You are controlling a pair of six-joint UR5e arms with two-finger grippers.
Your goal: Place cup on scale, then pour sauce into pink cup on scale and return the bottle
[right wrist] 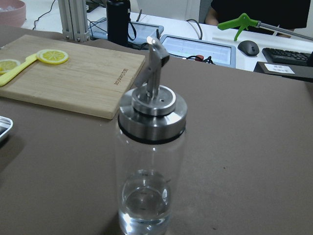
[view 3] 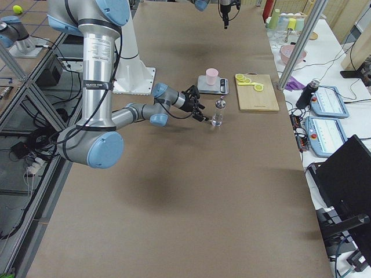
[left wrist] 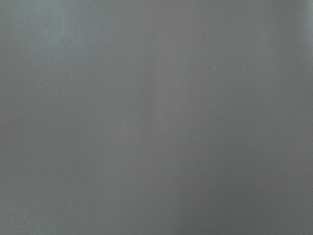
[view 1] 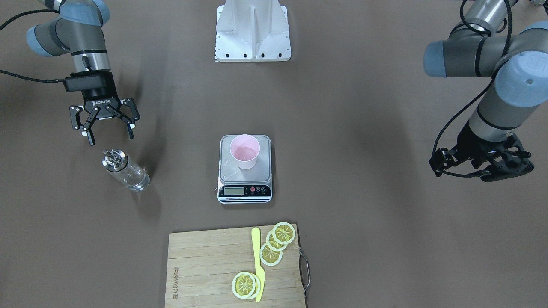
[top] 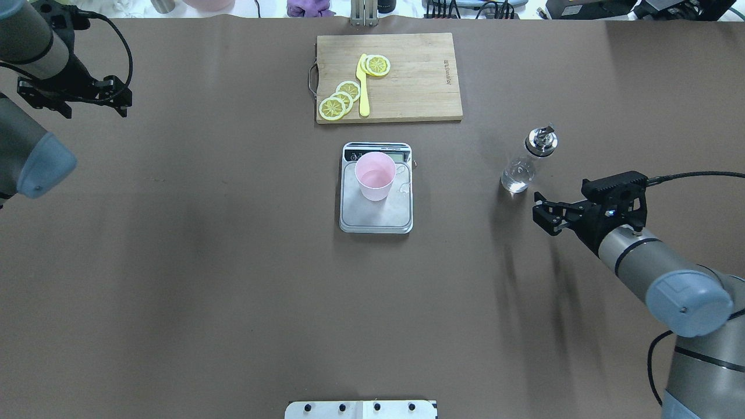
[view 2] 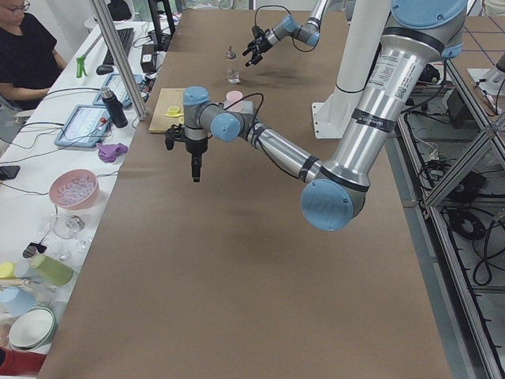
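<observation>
The pale pink cup (view 1: pixel 244 150) stands upright on the steel platform of the scale (view 1: pixel 245 174), also in the overhead view (cup (top: pixel 375 176), scale (top: pixel 375 220)). The clear glass bottle (view 1: pixel 126 171) with a metal cap and spout stands on the table, with a little clear sauce (right wrist: pixel 145 201) at its bottom. My right gripper (view 1: pixel 111 137) is open and empty, just short of the bottle (top: pixel 522 169) and not touching it. My left gripper (view 1: pixel 492 169) hangs high over the table's far end, holding nothing that shows; its jaws stand open.
A wooden cutting board (top: pixel 419 87) with lemon slices (top: pixel 340 99) and a yellow knife (top: pixel 364 87) lies in front of the scale. The robot's white base plate (view 1: pixel 252 42) is behind the scale. Some wet patches lie on the scale platform beside the cup.
</observation>
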